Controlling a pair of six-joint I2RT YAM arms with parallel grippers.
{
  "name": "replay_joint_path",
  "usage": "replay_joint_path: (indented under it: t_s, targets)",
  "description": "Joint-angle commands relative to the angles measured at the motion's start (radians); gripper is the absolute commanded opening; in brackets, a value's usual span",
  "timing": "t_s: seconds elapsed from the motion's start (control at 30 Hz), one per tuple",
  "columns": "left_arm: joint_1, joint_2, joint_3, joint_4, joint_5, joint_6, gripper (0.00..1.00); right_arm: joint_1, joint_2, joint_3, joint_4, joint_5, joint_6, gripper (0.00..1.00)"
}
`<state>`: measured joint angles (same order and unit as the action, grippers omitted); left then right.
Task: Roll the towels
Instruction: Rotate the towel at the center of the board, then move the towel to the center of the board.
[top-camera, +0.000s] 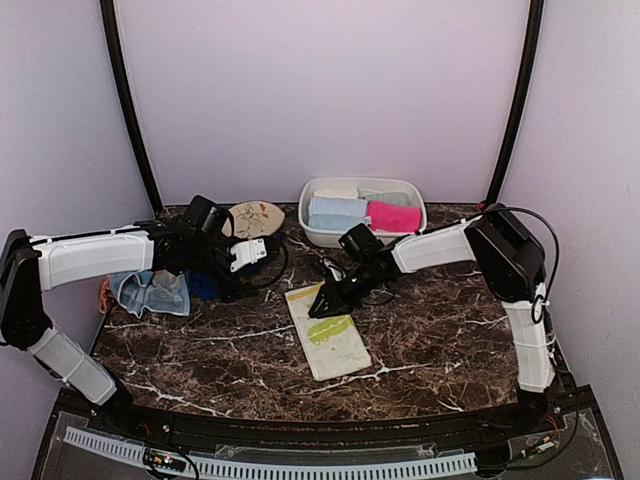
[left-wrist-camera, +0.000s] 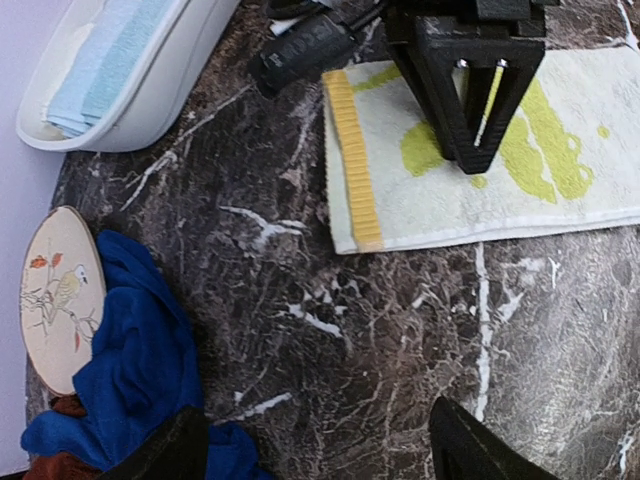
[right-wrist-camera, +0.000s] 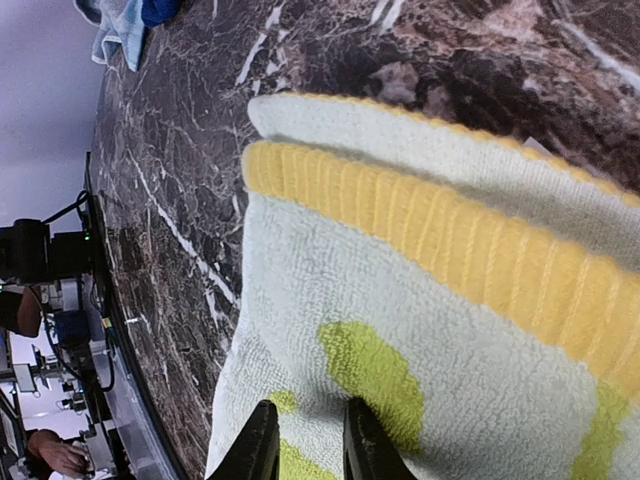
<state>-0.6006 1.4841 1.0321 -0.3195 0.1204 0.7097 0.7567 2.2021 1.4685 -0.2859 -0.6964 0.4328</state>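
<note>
Right gripper (top-camera: 322, 303) (left-wrist-camera: 478, 160) (right-wrist-camera: 310, 405): down on the far end of the yellow-green towel, jaws drawn almost together, only a sliver of terry showing between them. I can't tell whether any cloth is pinched.

Yellow-green towel (top-camera: 330, 335) (left-wrist-camera: 450, 205) (right-wrist-camera: 400, 330): lying flat mid-table, long side running away from the arms, not yet rolled. It is pale with lime patches.

Yellow ribbed band (left-wrist-camera: 352, 160) (right-wrist-camera: 420, 230): crosses the towel's far end, just beyond the right gripper's tips.

Left gripper (top-camera: 248, 255) (left-wrist-camera: 318, 412): jaws spread wide and holding nothing, over bare marble left of the flat towel.

Royal blue towel (top-camera: 203, 287) (left-wrist-camera: 140, 370): crumpled, right beside the left gripper's fingers, its edge against the oval floral disc (top-camera: 255, 218) (left-wrist-camera: 60, 300).

Brown towel (left-wrist-camera: 60, 465): a scrap peeks out under the royal blue one.

Crumpled pale blue towel (top-camera: 150, 292): bunched at the table's left edge, beneath the left arm.

White basin (top-camera: 312, 230) (left-wrist-camera: 150, 90): at the back of the table, past the right gripper.

Inside the basin: a folded pale blue towel (top-camera: 335, 212) (left-wrist-camera: 100, 60) and a hot pink towel (top-camera: 393, 216) side by side. Behind them are a mint towel (top-camera: 388, 197) and a cream towel (top-camera: 335, 190).

Marble table (top-camera: 440, 340): dark brown, veined with white.
</note>
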Motion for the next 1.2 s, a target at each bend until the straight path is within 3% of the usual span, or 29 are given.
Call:
replay_joint_path:
  t_s: [0.0,0.23,0.4,0.57,0.7,0.83,0.93,1.0,1.03,1.1,1.17]
  targets:
    - [0.007,-0.034,-0.035,-0.080,0.127,0.024,0.78,0.010,0.010,-0.136,0.286,0.003,0.118,0.23]
    - [0.007,0.000,-0.042,-0.113,0.183,0.034,0.78,0.053,0.066,-0.088,0.540,0.198,0.389,0.20]
    - [0.007,0.013,-0.034,-0.146,0.222,0.030,0.78,0.046,0.094,-0.016,0.597,0.329,0.487,0.20]
    - [-0.007,0.006,-0.047,-0.200,0.379,0.030,0.75,0.042,0.100,0.014,0.580,0.349,0.489,0.23]
    - [-0.109,0.021,-0.079,-0.203,0.380,0.040,0.72,0.040,0.036,-0.034,0.609,0.306,0.464,0.33]
    - [-0.163,0.061,-0.086,-0.174,0.358,0.031,0.69,0.029,-0.143,-0.132,0.568,0.334,0.340,0.51]
    - [-0.162,0.088,-0.055,-0.142,0.362,-0.029,0.64,0.026,-0.302,-0.193,0.391,0.518,0.172,0.70]
    - [-0.152,0.101,-0.037,-0.133,0.378,-0.054,0.63,0.027,-0.423,-0.253,0.334,0.667,0.074,0.95]
    - [-0.143,0.103,-0.031,-0.125,0.389,-0.068,0.63,0.026,-0.474,-0.288,0.311,0.742,0.039,1.00]
    - [-0.118,0.106,-0.022,-0.114,0.411,-0.088,0.63,0.002,-0.559,-0.323,0.265,0.894,0.035,1.00]
    - [-0.098,0.109,-0.019,-0.099,0.413,-0.097,0.63,-0.050,-0.598,-0.374,0.230,0.925,0.059,1.00]
